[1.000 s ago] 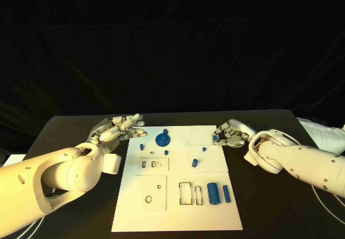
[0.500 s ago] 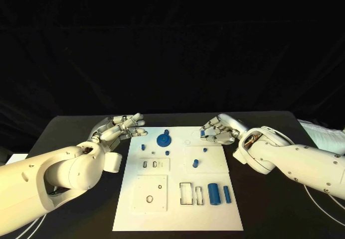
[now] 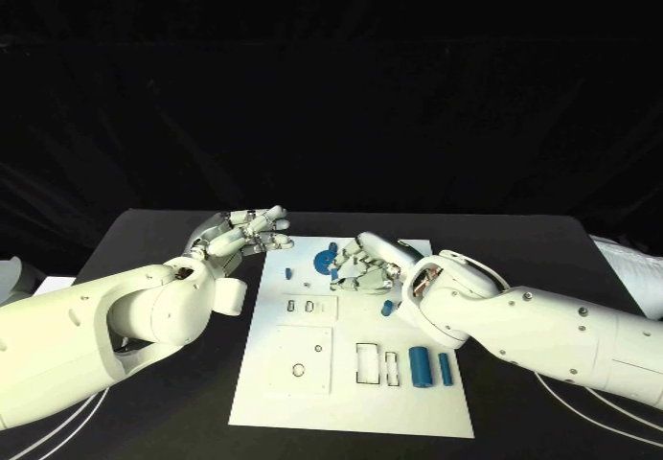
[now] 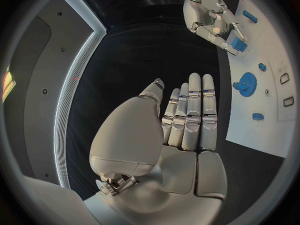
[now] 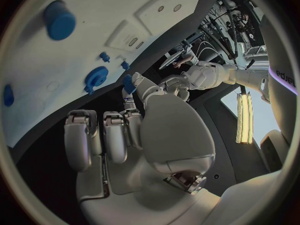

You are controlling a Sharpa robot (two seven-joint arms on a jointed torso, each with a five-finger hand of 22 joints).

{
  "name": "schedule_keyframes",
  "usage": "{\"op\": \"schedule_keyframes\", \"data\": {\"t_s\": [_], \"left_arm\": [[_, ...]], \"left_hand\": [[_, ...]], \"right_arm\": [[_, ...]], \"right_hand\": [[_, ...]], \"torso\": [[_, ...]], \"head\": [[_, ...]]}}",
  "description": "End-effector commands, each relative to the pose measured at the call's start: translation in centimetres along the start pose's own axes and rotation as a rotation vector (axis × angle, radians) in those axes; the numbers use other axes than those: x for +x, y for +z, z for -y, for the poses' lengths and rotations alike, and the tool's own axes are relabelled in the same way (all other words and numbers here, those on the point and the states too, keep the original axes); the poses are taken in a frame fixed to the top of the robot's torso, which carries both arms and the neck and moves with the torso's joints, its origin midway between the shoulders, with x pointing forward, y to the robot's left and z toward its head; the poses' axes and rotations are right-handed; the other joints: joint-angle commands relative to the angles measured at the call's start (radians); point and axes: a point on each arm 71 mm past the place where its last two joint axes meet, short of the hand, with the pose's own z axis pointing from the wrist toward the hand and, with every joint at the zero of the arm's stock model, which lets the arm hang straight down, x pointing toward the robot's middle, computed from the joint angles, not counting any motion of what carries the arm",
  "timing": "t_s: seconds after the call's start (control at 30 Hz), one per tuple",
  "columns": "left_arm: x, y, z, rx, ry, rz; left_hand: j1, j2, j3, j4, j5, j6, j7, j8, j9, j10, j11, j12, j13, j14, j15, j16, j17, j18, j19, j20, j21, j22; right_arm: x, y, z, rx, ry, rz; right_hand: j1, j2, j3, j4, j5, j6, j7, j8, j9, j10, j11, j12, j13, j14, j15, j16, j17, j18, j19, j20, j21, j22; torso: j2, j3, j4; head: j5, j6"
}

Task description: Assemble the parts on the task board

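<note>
If the pinch slips: your right hand (image 3: 362, 264) holds a small blue part (image 4: 237, 43) at its fingertips, above the far middle of the task board (image 3: 346, 410). A loose grip would likely drop it onto the board, where it could bounce or roll off its seat.
Blue gear (image 4: 247, 83): it sits near the board's far edge, just beside that hand. Watch it, since fingers lowering there could nudge it out of place.
Left hand (image 3: 249, 233): it holds nothing, with fingers stretched out, and hovers off the board's far left corner. It is too far off to steady anything.
Blue cylinders (image 3: 419, 367): these lie side by side near the board's near right corner, well apart from both hands, so you risk nothing there.
Change: a second ago your right hand was at the board's far right edge. It has since come inward over the far middle, while the left hand has kept its place.
</note>
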Motion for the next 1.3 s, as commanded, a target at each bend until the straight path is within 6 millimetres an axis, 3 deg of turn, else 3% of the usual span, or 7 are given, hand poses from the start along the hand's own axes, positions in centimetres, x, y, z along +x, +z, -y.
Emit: {"op": "schedule_keyframes", "data": {"t_s": [0.03,0.1,0.33,0.53,0.83,1.2,1.3], "left_arm": [[0.2,0.1,0.0,0.007,-0.011,-0.020],[0.2,0.1,0.0,0.007,-0.010,-0.020],[0.4,0.2,0.0,0.006,-0.011,-0.023],[0.5,0.3,-0.1,0.006,-0.012,-0.026],[0.5,0.4,-0.1,0.006,-0.013,-0.026],[0.5,0.3,-0.1,0.005,-0.012,-0.025],[0.4,0.3,-0.1,0.006,-0.012,-0.024]], "left_hand": [[0.007,0.000,-0.001,-0.005,-0.005,0.001,0.004,-0.006,0.001,-0.008,-0.001,-0.006,-0.001,-0.006,-0.001,-0.006,0.001,0.012,0.002,0.005,-0.004,-0.001],[0.007,0.000,-0.001,-0.005,-0.005,0.001,0.004,-0.006,0.001,-0.008,-0.001,-0.006,-0.001,-0.006,-0.001,-0.006,0.001,0.012,0.002,0.005,-0.004,-0.001],[0.007,0.000,-0.001,-0.005,-0.005,0.001,0.004,-0.006,0.001,-0.007,-0.001,-0.006,-0.001,-0.006,-0.001,-0.006,0.001,0.012,0.003,0.005,-0.004,-0.001],[0.007,0.000,-0.001,-0.005,-0.005,0.001,0.004,-0.006,0.001,-0.007,-0.001,-0.006,-0.001,-0.006,-0.001,-0.006,0.001,0.012,0.003,0.005,-0.004,-0.001],[0.007,0.000,-0.001,-0.005,-0.005,0.001,0.004,-0.006,0.001,-0.007,-0.001,-0.006,-0.001,-0.006,-0.001,-0.006,0.001,0.012,0.003,0.005,-0.004,-0.001],[0.007,0.001,-0.001,-0.006,-0.005,0.001,0.004,-0.006,0.001,-0.007,-0.001,-0.006,-0.001,-0.006,-0.001,-0.006,0.002,0.012,0.003,0.005,-0.004,-0.001],[0.007,0.001,-0.001,-0.006,-0.005,0.001,0.004,-0.006,0.001,-0.007,-0.001,-0.006,-0.001,-0.006,-0.001,-0.006,0.002,0.012,0.003,0.005,-0.004,-0.001]], "right_arm": [[1.4,0.3,-0.2,0.026,-0.093,-0.074],[2.5,0.7,-0.7,0.020,-0.105,-0.095],[4.5,1.1,-1.5,0.021,-0.141,-0.142],[5.3,1.3,-1.7,0.029,-0.168,-0.167],[5.7,1.2,-1.4,0.044,-0.200,-0.182],[5.5,0.9,-1.2,0.038,-0.259,-0.147],[5.6,0.9,-1.0,0.046,-0.272,-0.160]], "right_hand": [[0.000,0.011,0.004,0.001,0.004,0.015,-0.013,0.003,0.011,0.022,-0.007,-0.004,0.140,0.091,-0.008,0.001,0.209,-0.019,0.028,-0.006,0.002,0.107],[-0.001,0.010,0.004,0.000,0.004,0.015,-0.013,0.003,0.011,0.021,-0.007,-0.004,0.140,0.091,-0.008,0.001,0.209,-0.019,0.028,-0.006,0.002,0.108],[-0.002,0.009,0.004,0.000,0.004,0.015,-0.013,0.003,0.011,0.022,-0.007,-0.004,0.140,0.091,-0.008,0.001,0.209,-0.019,0.027,-0.006,0.002,0.106],[-0.002,0.009,0.003,0.000,0.004,0.015,-0.013,0.003,0.011,0.021,-0.007,-0.004,0.140,0.091,-0.008,0.000,0.207,-0.019,0.026,-0.006,0.001,0.104],[-0.003,0.008,0.003,0.000,0.004,0.015,-0.014,0.003,0.011,0.021,-0.007,-0.004,0.140,0.090,-0.008,0.000,0.206,-0.018,0.025,-0.006,0.000,0.103],[-0.006,0.005,0.004,-0.006,0.021,0.019,-0.015,0.003,0.012,0.022,-0.009,-0.003,0.142,0.091,-0.009,0.000,0.208,-0.019,0.027,-0.007,0.001,0.106],[-0.008,0.002,0.003,-0.007,0.022,0.019,-0.015,0.002,0.012,0.022,-0.009,-0.004,0.141,0.091,-0.009,0.000,0.208,-0.019,0.028,-0.008,0.002,0.107]], "torso": [[-0.003,-0.0049,0.0084],[-0.002,-0.0061,0.0093],[-0.001,-0.0051,0.0095],[0.000,-0.0049,0.0050],[-0.001,-0.0024,0.0079],[0.000,-0.0013,0.0076],[-0.001,-0.0026,0.0052]], "head": [[-0.003,-0.008],[-0.004,-0.008],[0.003,-0.013],[0.007,-0.016],[0.006,-0.022],[0.008,-0.026],[0.010,-0.028]]}}
